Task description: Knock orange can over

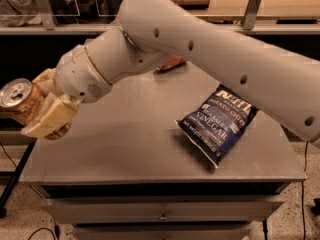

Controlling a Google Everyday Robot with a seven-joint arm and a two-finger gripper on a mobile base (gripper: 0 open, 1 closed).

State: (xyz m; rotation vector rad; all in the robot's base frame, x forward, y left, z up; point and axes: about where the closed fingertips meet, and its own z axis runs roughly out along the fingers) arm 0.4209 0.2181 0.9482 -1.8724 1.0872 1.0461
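The orange can [16,100] has an amber side and a silver top. It is tilted and raised at the table's left edge, seemingly off the surface. My gripper [33,107] is shut on it, with one tan finger [50,118] across the can's front and the other [44,79] behind it. My white arm [210,49] reaches in from the right across the table.
A blue chip bag [217,124] lies at the right of the grey table [125,144]. A redder can [172,62] lies at the back, mostly hidden behind my arm. Shelving and a rail run behind the table.
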